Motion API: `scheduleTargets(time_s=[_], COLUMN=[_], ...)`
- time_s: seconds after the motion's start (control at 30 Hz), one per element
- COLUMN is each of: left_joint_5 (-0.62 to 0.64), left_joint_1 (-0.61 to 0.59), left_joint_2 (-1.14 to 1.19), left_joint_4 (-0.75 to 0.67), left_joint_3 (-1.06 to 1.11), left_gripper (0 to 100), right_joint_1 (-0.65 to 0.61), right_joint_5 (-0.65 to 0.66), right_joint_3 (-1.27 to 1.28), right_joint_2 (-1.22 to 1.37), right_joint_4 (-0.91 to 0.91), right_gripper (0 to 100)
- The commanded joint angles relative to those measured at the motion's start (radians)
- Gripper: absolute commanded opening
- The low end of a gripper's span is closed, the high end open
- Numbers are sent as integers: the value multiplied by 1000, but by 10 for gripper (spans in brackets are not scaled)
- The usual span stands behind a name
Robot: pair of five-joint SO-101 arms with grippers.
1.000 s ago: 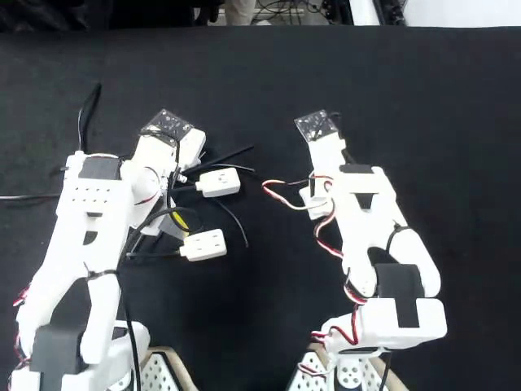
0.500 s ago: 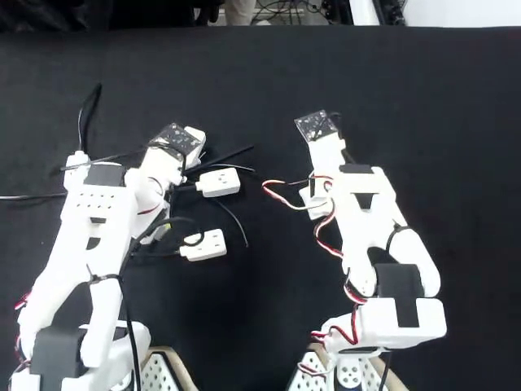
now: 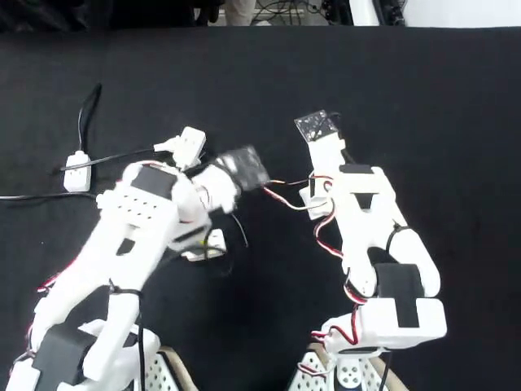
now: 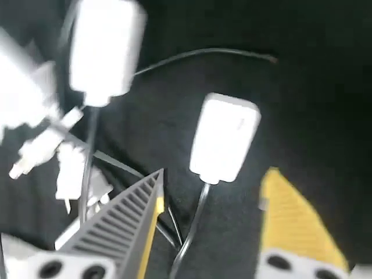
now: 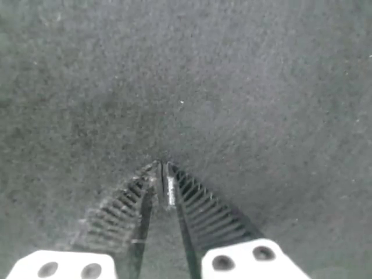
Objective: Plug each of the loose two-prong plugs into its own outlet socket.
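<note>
On my left-wrist feed, the left pincer (image 4: 215, 174) stands with its jaws well apart, one finger grey and ribbed (image 4: 125, 212), the other yellow, holding nothing. Between them on the black desk (image 4: 325, 75) lies a white socket block (image 4: 224, 138). Its long axis runs away from the camera along the line of the pincer, and its black cable (image 4: 195, 226) leaves the near end. A faint mark on its face is too blurred for me to read. A farther block (image 4: 104, 46), also white, lies roughly parallel, with a cable at its near end too.

From the high camera, I see the left arm (image 3: 138, 220) slanting across the tangle of cables. An upper block (image 3: 189, 142) sits just beyond it with its long axis roughly front to back, a small block (image 3: 77, 171) lies well off to the left, and a half-hidden block (image 3: 214, 242) peeks from under the arm.

The right pincer (image 5: 161, 168) is pressed together on nothing, tips over bare desk, well apart from the blocks.
</note>
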Motion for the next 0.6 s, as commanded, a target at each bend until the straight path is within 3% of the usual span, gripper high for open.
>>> scheduleTargets(time_s=[0.0,0.2,0.47,0.57], left_joint_5=[-236,-298,-356,-287], left_joint_1=[8,-65,-68,-61], left_joint_2=[-20,11,302,402], left_joint_4=[-28,-195,-199,-199], left_joint_3=[27,93,-12,-74], left_gripper=[317,322,319,317], right_joint_1=[20,20,20,20], right_joint_5=[-2,-2,-2,-2], right_joint_3=[2,10,8,8], right_joint_2=[-47,-50,-50,-50], right_joint_4=[-20,-25,-26,-26], right_gripper=[12,12,12,12])
